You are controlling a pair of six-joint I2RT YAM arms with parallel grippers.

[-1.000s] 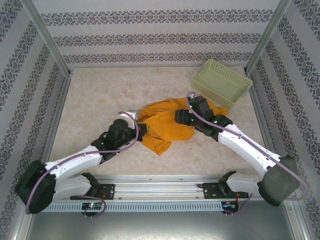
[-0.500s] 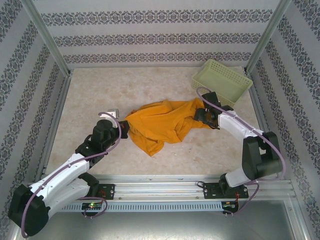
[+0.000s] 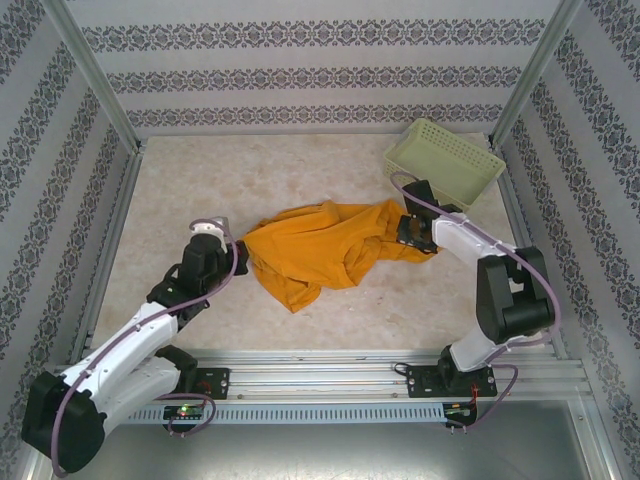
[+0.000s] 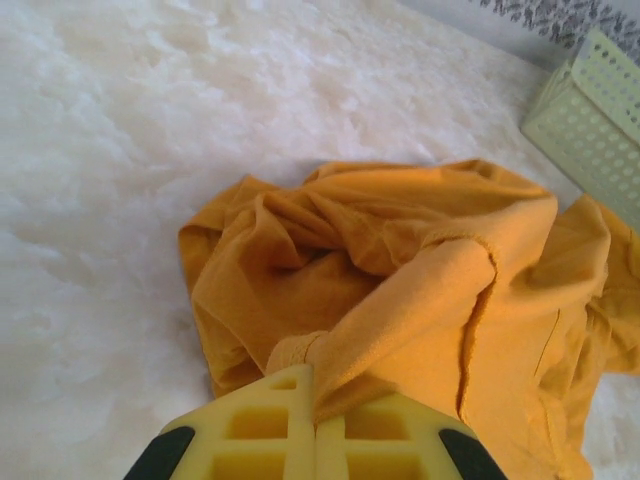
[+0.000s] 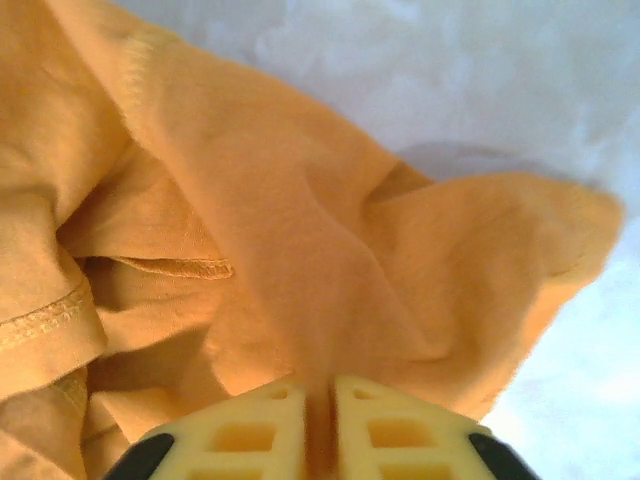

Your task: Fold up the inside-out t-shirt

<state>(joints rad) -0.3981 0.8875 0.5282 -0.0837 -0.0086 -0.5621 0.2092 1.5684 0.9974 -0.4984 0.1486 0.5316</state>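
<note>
Noting that your right gripper (image 5: 318, 392) has just clamped the inside-out t-shirt (image 3: 310, 250) at three o'clock, with the left gripper (image 4: 315, 388) pinching it at nine, judge it ready for spreading.

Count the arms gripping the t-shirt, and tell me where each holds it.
2. The left fingers pinch the left edge of the orange t-shirt; the right fingers pinch its right end, nearest the pale green basket.
</note>
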